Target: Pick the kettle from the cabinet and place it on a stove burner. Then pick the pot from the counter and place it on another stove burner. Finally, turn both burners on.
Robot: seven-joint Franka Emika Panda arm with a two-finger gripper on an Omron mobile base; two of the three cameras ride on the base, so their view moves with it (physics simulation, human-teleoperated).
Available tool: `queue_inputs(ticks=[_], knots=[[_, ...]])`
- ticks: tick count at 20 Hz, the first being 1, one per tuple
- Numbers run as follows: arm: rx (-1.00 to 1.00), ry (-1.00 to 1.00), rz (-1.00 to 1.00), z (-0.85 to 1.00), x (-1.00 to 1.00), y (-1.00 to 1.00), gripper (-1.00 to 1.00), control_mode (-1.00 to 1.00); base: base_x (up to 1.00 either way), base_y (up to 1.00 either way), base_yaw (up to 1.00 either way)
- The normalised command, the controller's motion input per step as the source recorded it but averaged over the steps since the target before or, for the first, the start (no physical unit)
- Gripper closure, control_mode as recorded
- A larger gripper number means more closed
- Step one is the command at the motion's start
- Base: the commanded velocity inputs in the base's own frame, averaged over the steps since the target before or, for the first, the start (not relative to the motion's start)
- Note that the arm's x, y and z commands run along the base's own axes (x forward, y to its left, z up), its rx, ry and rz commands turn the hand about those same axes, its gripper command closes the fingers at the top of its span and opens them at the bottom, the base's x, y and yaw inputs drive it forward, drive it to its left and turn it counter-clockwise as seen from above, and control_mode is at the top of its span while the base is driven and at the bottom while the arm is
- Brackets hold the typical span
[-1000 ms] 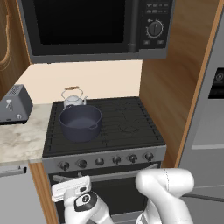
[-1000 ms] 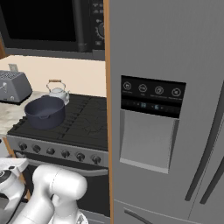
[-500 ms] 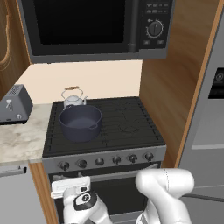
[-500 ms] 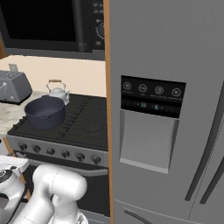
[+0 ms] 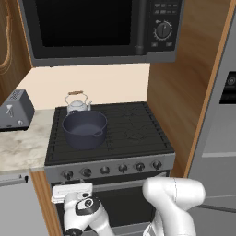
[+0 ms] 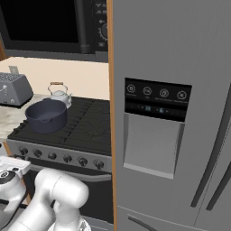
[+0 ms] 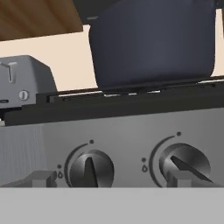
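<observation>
The silver kettle (image 5: 77,104) (image 6: 59,94) stands on the back left stove burner (image 5: 69,115). Just in front of it, the dark pot (image 5: 85,129) (image 6: 46,116) (image 7: 153,41) sits on the front left burner grate (image 5: 60,147). My gripper (image 5: 71,190) (image 6: 11,163) (image 7: 109,179) is low, right in front of the range's left knobs, open and holding nothing. In the hand view a knob (image 7: 91,168) with an upright pointer lies between the two fingertips. The knob to its right (image 7: 183,161) has its pointer turned aslant, partly behind the right fingertip (image 7: 177,178).
A row of several knobs (image 5: 122,168) runs along the range front. The grey toaster (image 5: 14,110) (image 7: 26,83) stands on the marble counter (image 5: 23,147) to the left. The black microwave (image 5: 97,27) hangs above, and a grey fridge (image 6: 171,113) stands at the right.
My hand has crept slightly up and left toward the knobs, jaws staying wide. Kettle and pot have not moved.
</observation>
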Motion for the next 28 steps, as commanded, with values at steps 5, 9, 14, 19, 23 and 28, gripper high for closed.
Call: queue_inputs(ticks=[5,9,14,19,23,28], knots=[[0.01,0.02,0.0,0.0,0.24,0.07,-1.0,-1.0,0.0,0.0,0.0],[0.0,0.01,0.0,0.0,0.17,0.12,-1.0,-1.0,0.0,0.0,0.0],[0.0,0.01,0.0,-0.04,0.14,0.22,-1.0,-1.0,0.0,0.0,0.0],[0.0,0.0,0.0,-0.12,0.1,0.12,-1.0,-1.0,0.0,0.0,0.0],[0.0,0.0,0.0,-0.1,0.05,0.01,-1.0,-1.0,0.0,0.0,0.0],[0.01,0.0,0.0,0.0,0.0,0.0,-1.0,-1.0,0.0,0.0,0.0]])
